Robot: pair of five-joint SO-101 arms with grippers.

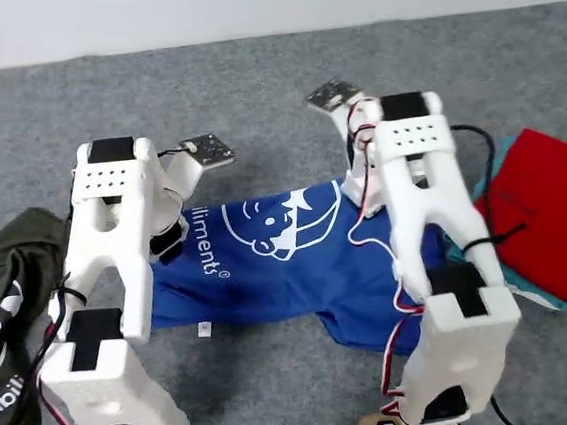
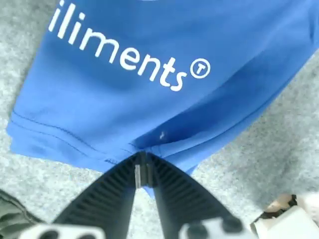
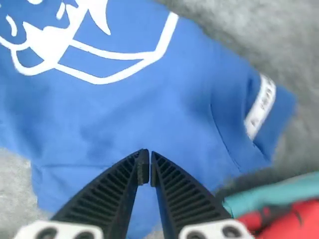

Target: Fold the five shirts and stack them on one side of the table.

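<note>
Twice the blue shirt (image 2: 149, 99) is shown pinched in wrist views, by left pincer (image 2: 143, 172) and right pincer (image 3: 145, 168); overhead, a red shirt (image 1: 550, 217) is seen beside the right pincer.

My left arm (image 1: 116, 249) and right arm (image 1: 434, 208): white shells, black motors, red and black cables (image 1: 367, 199); ribbed black fingers (image 2: 109, 189)

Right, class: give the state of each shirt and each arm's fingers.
blue shirt: spread out, print up
red shirt: folded, on the teal shirt
teal shirt: under the red one
dark green shirt: crumpled
left fingers: shut on blue shirt's edge
right fingers: shut on blue shirt
</note>
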